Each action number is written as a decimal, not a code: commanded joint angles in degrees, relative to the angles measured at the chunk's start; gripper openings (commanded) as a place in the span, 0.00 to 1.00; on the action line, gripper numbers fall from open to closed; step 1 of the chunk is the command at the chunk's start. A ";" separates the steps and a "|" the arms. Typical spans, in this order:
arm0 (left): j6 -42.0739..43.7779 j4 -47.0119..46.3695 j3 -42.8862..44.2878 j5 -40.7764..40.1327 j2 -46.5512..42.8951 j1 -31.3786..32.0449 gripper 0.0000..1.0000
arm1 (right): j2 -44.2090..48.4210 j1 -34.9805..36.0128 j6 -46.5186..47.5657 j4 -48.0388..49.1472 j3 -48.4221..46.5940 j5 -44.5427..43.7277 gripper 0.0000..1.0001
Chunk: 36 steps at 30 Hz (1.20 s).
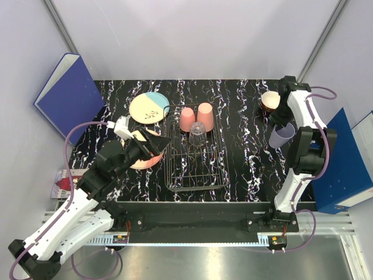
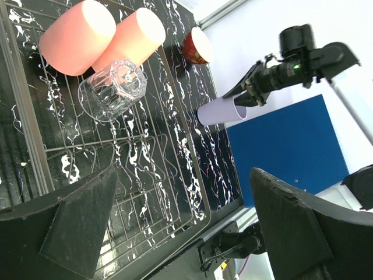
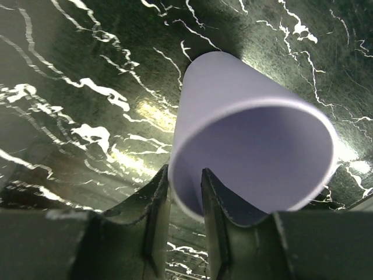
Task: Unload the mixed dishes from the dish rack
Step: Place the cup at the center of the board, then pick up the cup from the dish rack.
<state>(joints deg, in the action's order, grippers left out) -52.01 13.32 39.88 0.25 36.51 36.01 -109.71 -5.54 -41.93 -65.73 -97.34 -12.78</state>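
The wire dish rack (image 1: 195, 172) stands mid-table and holds two salmon-pink cups (image 1: 196, 116) and a clear glass (image 1: 197, 135), all lying at its far end; they also show in the left wrist view, cups (image 2: 99, 38) and glass (image 2: 113, 88). A blue-and-cream plate (image 1: 149, 108) and a salmon-pink plate (image 1: 141, 161) lie on the table left of the rack. My left gripper (image 1: 150, 145) is open and empty above the pink plate. My right gripper (image 3: 185, 198) is opening at the rim of the lavender cup (image 3: 250, 146), right of the rack (image 1: 281, 136). A red bowl (image 1: 270, 100) sits far right.
A blue binder (image 1: 70, 96) leans at the back left and another (image 1: 349, 166) stands by the right edge. A small red-and-white packet (image 1: 61, 184) lies off the table's near left corner. White walls close in the back and sides.
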 commanded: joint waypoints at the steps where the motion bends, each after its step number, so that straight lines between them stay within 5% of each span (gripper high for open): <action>1: 1.99 -3.39 0.20 2.03 -0.04 -0.15 0.99 | 7.04 -0.17 -0.43 -0.71 -5.30 1.16 0.35; 12: 8.32 -3.57 1.78 3.00 1.19 -0.15 0.99 | 20.75 1.14 -0.09 -3.35 -13.49 5.12 0.36; 16: 12.44 -0.68 5.46 1.43 7.14 -0.15 0.99 | 35.74 5.96 5.44 12.96 1.39 19.24 0.38; 20: 17.37 2.23 12.83 -1.82 14.71 -0.15 0.99 | 50.80 14.15 10.57 42.44 24.70 26.75 0.75; 22: 20.97 2.58 15.39 -3.58 20.24 -0.15 0.99 | 57.05 14.59 9.51 49.79 34.82 26.75 0.81; 28: 26.25 8.38 31.29 -9.74 38.26 -0.15 0.99 | 66.11 15.38 6.43 55.88 47.50 26.57 0.96; 36: 25.74 8.38 39.30 -10.90 52.94 -0.06 0.99 | 69.10 16.18 8.36 46.93 45.31 30.35 1.00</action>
<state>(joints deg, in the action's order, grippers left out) -27.05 21.26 74.00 -9.34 85.08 35.99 -42.89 10.02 -34.48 -19.31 -49.76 14.74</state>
